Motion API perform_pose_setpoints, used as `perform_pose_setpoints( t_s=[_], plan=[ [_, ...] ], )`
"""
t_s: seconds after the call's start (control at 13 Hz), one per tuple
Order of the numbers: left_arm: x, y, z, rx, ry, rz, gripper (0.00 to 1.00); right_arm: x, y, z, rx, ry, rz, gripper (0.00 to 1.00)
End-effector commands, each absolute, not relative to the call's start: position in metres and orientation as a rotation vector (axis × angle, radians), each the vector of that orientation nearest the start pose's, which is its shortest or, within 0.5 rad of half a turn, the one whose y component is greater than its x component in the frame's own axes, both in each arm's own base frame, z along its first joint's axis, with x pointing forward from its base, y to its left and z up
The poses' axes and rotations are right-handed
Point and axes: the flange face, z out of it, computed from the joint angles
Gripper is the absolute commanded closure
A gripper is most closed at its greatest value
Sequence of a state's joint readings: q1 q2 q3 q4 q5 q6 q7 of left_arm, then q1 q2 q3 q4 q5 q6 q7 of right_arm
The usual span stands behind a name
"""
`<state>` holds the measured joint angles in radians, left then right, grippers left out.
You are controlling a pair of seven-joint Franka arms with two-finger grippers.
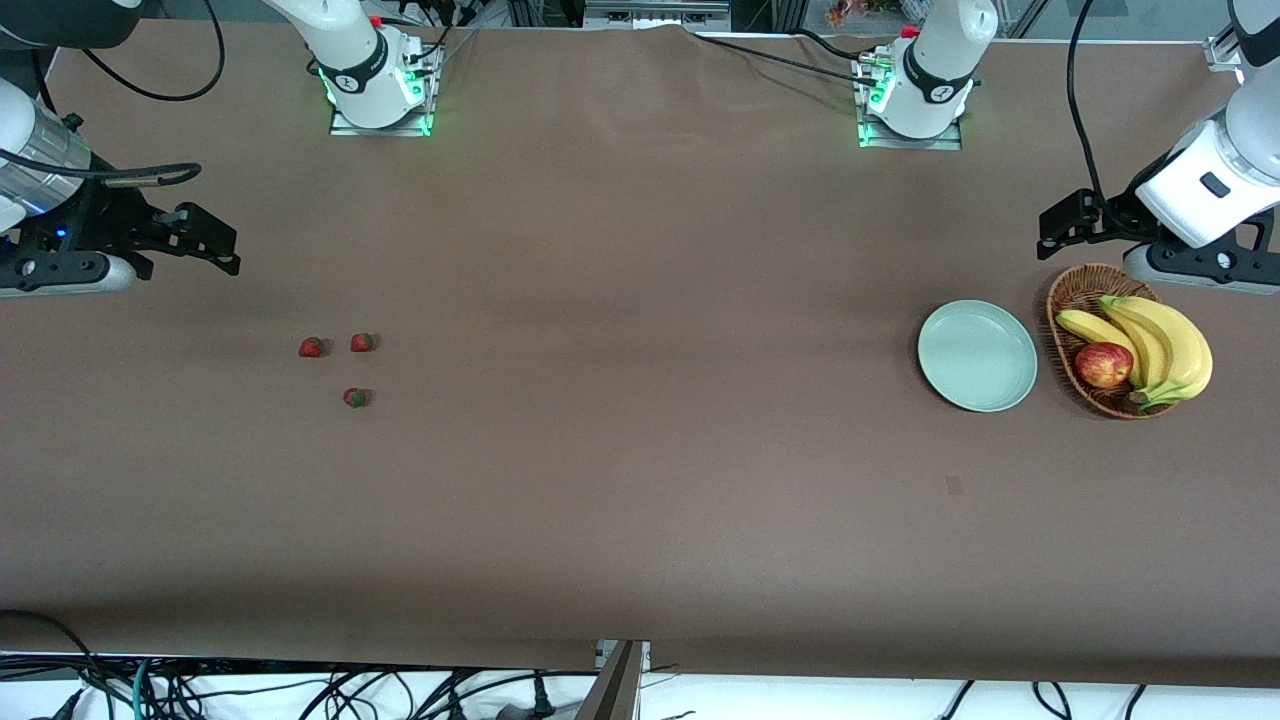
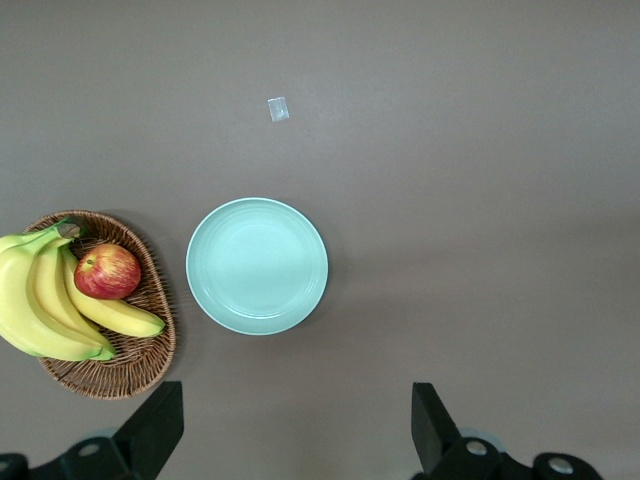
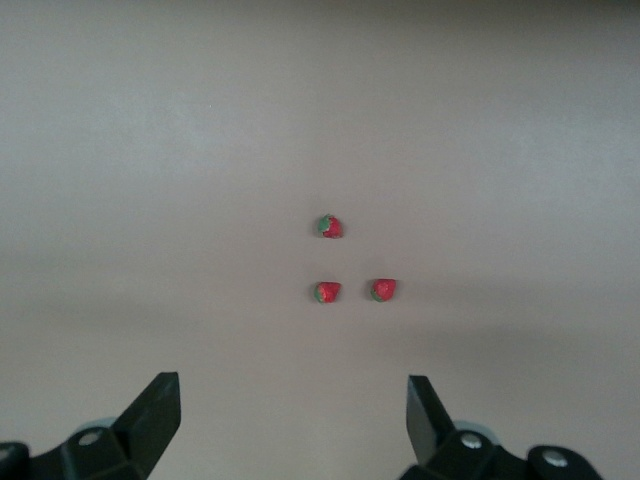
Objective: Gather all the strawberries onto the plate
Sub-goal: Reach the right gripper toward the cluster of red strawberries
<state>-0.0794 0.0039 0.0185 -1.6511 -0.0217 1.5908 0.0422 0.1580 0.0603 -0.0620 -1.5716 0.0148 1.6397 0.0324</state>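
Lying on brown table (image 1: 640, 480) toward right arm's end, three tiny red green-capped strawberries (image 1: 356, 397) (image 1: 311, 347) (image 1: 362, 342), pale mint-green round plate (image 1: 977, 355) empty beside brown wicker basket (image 1: 1070, 300) of yellow bananas (image 1: 1165, 345) and red apple (image 1: 1103, 364), right gripper (image 1: 205, 245) and left gripper (image 1: 1065, 222) hovering wide open, holding nothing.

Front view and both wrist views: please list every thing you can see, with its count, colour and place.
strawberries: three, red with green caps, on the table toward the right arm's end
plate: one, pale mint green, nothing in it, toward the left arm's end, beside the basket
basket: one, brown wicker, at the left arm's end
bananas: one bunch, yellow, in the basket
apple: one, red-yellow, in the basket
table: one, brown
right gripper: black, fingers open, near the strawberries
left gripper: black, fingers open, near the basket
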Motion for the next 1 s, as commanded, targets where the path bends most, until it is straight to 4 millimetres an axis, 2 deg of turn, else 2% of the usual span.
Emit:
perform_pose_setpoints(
  t_s=[0.0, 0.93],
  plan=[
    [0.5550, -0.0354, 0.5919, -3.163, 0.161, 0.095, 0.00, 0.5707, 0.0548, 0.5953, -3.139, -0.094, 0.026, 0.00],
    [0.5554, -0.0346, 0.5910, -3.163, 0.159, 0.097, 0.00, 0.5799, 0.0509, 0.5902, -3.136, -0.098, 0.003, 0.00]
  ],
)
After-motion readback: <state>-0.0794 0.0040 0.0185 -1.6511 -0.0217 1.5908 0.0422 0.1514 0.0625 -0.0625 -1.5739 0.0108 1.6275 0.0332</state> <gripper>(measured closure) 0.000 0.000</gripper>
